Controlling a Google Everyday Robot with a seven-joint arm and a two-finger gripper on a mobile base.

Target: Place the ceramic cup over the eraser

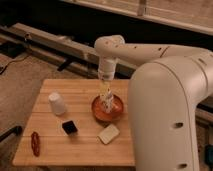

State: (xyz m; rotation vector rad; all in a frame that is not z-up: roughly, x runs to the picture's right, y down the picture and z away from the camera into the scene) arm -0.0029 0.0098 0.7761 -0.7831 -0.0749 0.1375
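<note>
The ceramic cup (57, 103) is small, white and tapered. It stands upside down on the wooden table (50, 145), at the left. The eraser (69, 127), a small black block, lies a little in front and to the right of the cup, apart from it. My gripper (106, 102) hangs from the white arm over the reddish-brown bowl (107, 111), well to the right of both the cup and the eraser. It holds neither of them.
A cream-white rectangular slab (109, 134) lies in front of the bowl. A red elongated object (35, 143) lies near the table's front left corner. The arm's large white body (172, 115) fills the right side. Rails and floor lie behind the table.
</note>
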